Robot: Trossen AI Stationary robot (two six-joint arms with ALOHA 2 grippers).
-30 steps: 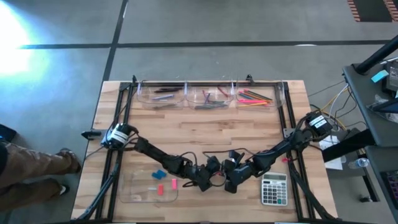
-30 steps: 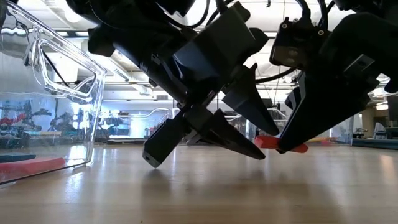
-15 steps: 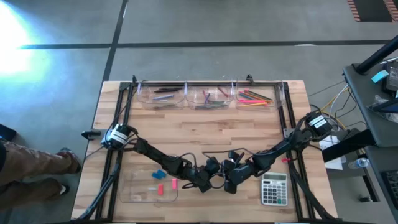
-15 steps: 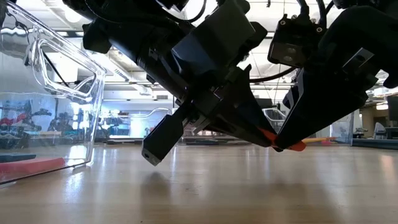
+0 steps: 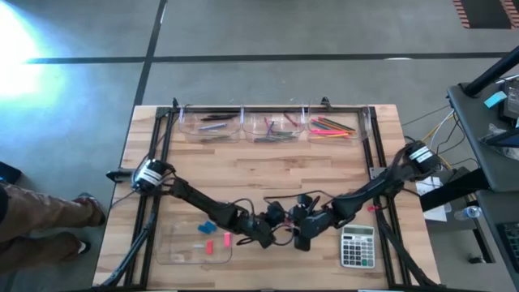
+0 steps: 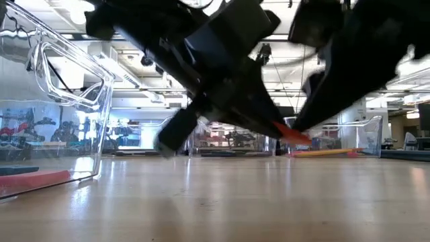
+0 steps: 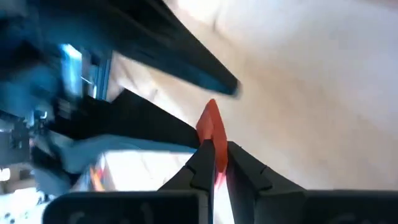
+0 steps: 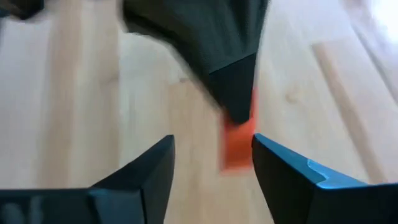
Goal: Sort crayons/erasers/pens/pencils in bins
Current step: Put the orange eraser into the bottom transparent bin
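Note:
A small red eraser (image 6: 293, 134) hangs just above the wood near the table's front middle. My left gripper (image 7: 217, 163) is shut on it, reaching in from the table's left (image 5: 281, 229). My right gripper (image 8: 211, 155) comes from the right (image 5: 298, 234) and stands open. Its fingers are on either side of the eraser (image 8: 237, 149) and of the left gripper's tips. Three clear bins (image 5: 276, 126) along the far edge hold pens, crayons and pencils. A shallow tray (image 5: 174, 251) at the near left holds several erasers. My left gripper pinches one end of the red eraser (image 7: 214, 149) between its two fingertips. The rest of the eraser (image 7: 210, 121) sticks out past the tips. The fingers slant downward from the table's left. The eraser is lifted clear of the table.
A grey calculator (image 5: 357, 246) lies at the near right, close to my right arm. Black frame rails (image 5: 154, 162) run along the table's left and right sides. Bare wood (image 5: 276, 174) stretches between the grippers and the far bins.
My left gripper has shut on the red eraser while my right gripper still held it. My right gripper has then opened and let go, so the eraser is now in the left gripper alone, a little higher above the table.

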